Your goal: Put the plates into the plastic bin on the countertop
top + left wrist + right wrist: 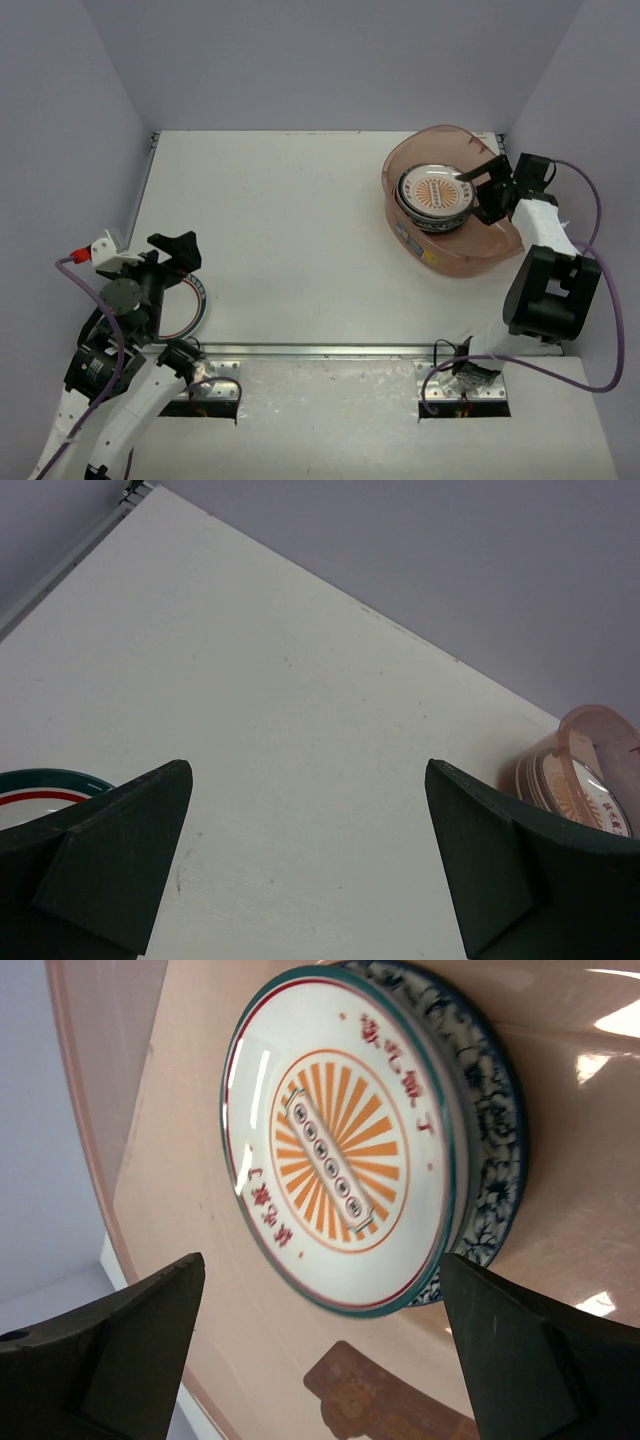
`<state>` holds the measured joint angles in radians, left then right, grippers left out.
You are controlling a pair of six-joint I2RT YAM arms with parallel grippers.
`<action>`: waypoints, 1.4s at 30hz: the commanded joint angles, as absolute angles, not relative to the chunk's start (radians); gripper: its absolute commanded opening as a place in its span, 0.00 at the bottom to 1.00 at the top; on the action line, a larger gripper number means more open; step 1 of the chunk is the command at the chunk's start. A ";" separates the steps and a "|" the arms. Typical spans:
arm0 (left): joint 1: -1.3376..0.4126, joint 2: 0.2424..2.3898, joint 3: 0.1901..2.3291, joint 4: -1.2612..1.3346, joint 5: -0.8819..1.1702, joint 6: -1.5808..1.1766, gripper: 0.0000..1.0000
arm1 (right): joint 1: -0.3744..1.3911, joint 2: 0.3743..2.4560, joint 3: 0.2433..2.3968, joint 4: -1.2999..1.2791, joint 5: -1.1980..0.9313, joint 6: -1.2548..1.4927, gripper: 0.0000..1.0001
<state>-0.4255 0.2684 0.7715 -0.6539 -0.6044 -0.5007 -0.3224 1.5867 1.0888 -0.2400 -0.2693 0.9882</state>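
Both stand open, empty: right gripper (484,188) over the sunburst plate (437,192) stacked in the bin (470,255) at 2 o'clock; left gripper (177,250) beside a teal-rimmed plate (203,300) at 8 o'clock. Glazed ceramic, likely stiff, slick, chippable: pinch its rim.

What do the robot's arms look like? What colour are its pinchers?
Both arms are white tubes with chunky black joints. Purple cables loop along them. The left end effector and right end effector each have two dark, wedge-shaped fingers.

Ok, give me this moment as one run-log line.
right end effector: open over orange sunburst plate in plastic bin | left end effector: open near teal-rimmed plate on countertop
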 commanded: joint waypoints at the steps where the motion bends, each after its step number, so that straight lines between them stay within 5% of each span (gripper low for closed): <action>1: -0.416 0.275 0.788 -0.611 -0.604 -0.485 1.00 | -0.238 1.500 1.167 -0.307 -0.163 0.885 0.99; 4: -0.416 0.276 0.787 -0.613 -0.608 -0.486 1.00 | -0.171 1.447 1.189 -0.353 -0.056 0.792 0.99; 9: -0.416 0.280 0.788 -0.618 -0.621 -0.494 1.00 | -0.089 1.334 1.140 -0.223 -0.216 0.721 0.99; 14: -0.416 0.310 0.797 -0.629 -0.648 -0.506 1.00 | 0.302 1.294 1.240 -0.235 -0.185 0.530 0.99; 22: -0.414 0.388 0.841 -0.679 -0.715 -0.521 1.00 | 0.845 1.699 1.461 -0.247 -0.060 0.417 0.99; 27: -0.414 0.326 0.813 -0.664 -0.701 -0.528 1.00 | 0.868 1.865 1.367 0.108 -0.445 0.644 0.99; 38: -0.414 0.285 0.799 -0.638 -0.660 -0.509 1.00 | 0.968 2.523 1.843 0.131 -0.548 1.033 0.97; 42: -0.413 0.288 0.799 -0.637 -0.659 -0.508 1.00 | 0.988 2.642 1.951 0.136 -0.537 1.134 0.88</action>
